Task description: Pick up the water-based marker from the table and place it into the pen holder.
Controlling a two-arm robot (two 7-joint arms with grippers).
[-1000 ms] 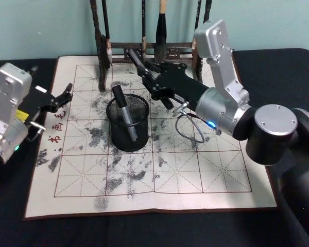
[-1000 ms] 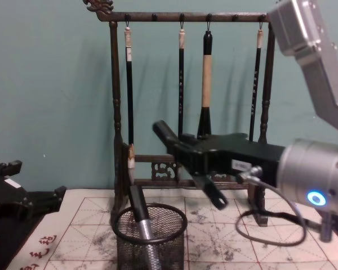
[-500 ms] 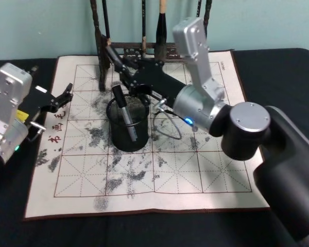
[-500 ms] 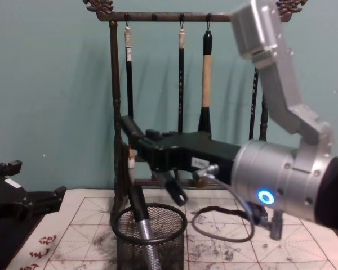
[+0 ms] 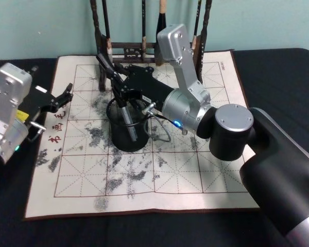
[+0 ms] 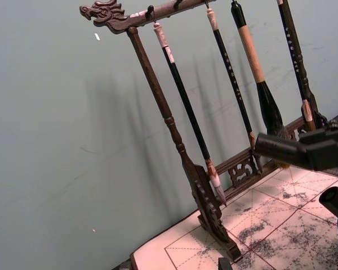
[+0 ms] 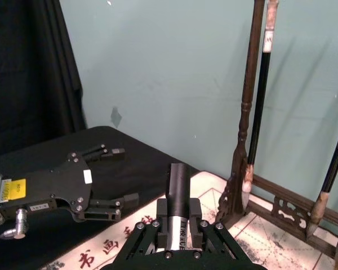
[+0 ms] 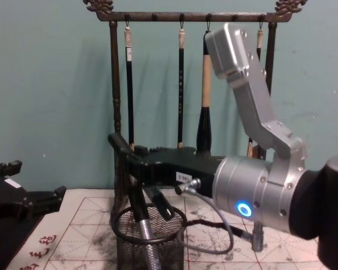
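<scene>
The black-capped, silver-barrelled marker (image 5: 126, 114) leaned in the mesh pen holder (image 5: 127, 135); my right gripper (image 5: 116, 81) held a second marker above the holder, fingers closed.

Brush rack (image 6: 183, 152) (4 hanging brushes) on stained mat (image 6: 270, 225).

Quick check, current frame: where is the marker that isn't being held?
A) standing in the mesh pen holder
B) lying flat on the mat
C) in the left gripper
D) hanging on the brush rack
A: the marker stands tilted inside the pen holder, with the right gripper holding a second marker above the holder; the left gripper sits apart at the mat's edge.
</scene>
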